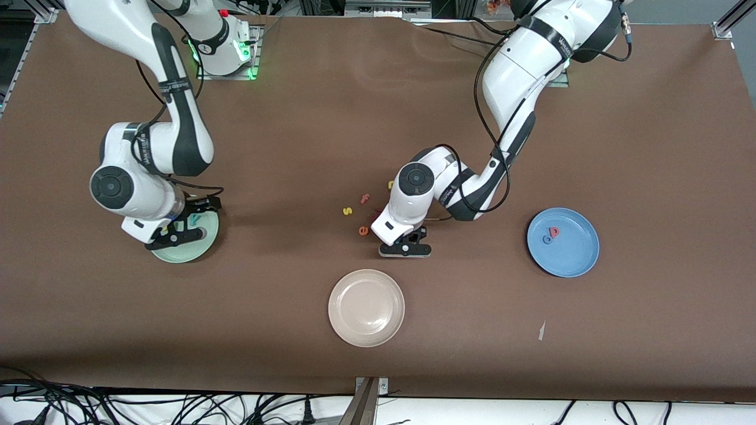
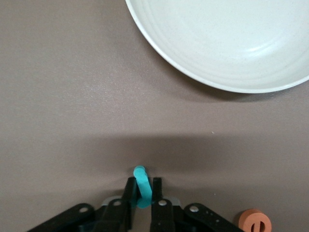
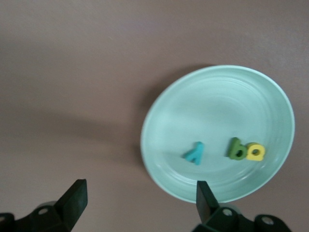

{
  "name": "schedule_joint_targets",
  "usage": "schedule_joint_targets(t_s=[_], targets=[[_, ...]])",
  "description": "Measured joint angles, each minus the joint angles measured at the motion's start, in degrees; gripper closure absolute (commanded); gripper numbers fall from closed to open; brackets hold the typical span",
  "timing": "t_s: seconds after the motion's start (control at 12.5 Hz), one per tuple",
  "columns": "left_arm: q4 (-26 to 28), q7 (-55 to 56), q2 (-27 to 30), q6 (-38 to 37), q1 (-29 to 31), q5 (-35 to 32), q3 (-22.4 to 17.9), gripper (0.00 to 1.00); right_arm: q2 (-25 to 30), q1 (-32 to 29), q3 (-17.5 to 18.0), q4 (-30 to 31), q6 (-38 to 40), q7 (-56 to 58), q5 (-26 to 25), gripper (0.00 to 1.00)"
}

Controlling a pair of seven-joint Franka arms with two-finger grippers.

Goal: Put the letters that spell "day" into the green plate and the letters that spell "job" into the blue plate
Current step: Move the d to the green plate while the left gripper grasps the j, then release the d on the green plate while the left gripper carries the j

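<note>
Near the round beige plate [image 1: 366,307], the left gripper [image 2: 143,200] is pinching the teal foam j [image 2: 141,189], well apart from the round blue plate [image 1: 563,242] toward the left arm's end, while the right gripper [image 3: 137,198] is gaping wide over the pale green plate [image 3: 218,131].

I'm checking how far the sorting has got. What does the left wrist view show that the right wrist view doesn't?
Only the left wrist view shows the left gripper shut on a teal letter just above the table, an orange letter beside it, and the beige plate. Only the right wrist view shows the open right gripper over the green plate, which holds a teal y, a green d and a yellow a. Both show the brown table.
</note>
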State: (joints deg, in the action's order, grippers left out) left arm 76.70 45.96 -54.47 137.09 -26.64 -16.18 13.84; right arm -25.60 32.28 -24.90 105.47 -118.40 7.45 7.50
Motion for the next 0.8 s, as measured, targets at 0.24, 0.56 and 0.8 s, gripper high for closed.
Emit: schedule_joint_targets(t_s=[0.24, 0.56, 0.8], targets=[[-0.09, 0.06, 0.0, -0.25, -0.01, -2.07, -0.05, 1.0, -0.08, 2.67, 0.08, -1.74, 0.6, -7.14, 0.0, 0.0], [-1.55, -2.77, 2.25, -11.49, 0.33, -2.97, -0.29, 1.0, -0.52, 3.9, 0.08, -3.39, 2.58, -12.26, 0.0, 0.0], [-1.82, -15.12, 5.76, -22.56, 2.22, -3.06, -0.69, 1.0, -1.09, 2.28, 1.05, -5.47, 4.92, -13.25, -0.03, 0.0]])
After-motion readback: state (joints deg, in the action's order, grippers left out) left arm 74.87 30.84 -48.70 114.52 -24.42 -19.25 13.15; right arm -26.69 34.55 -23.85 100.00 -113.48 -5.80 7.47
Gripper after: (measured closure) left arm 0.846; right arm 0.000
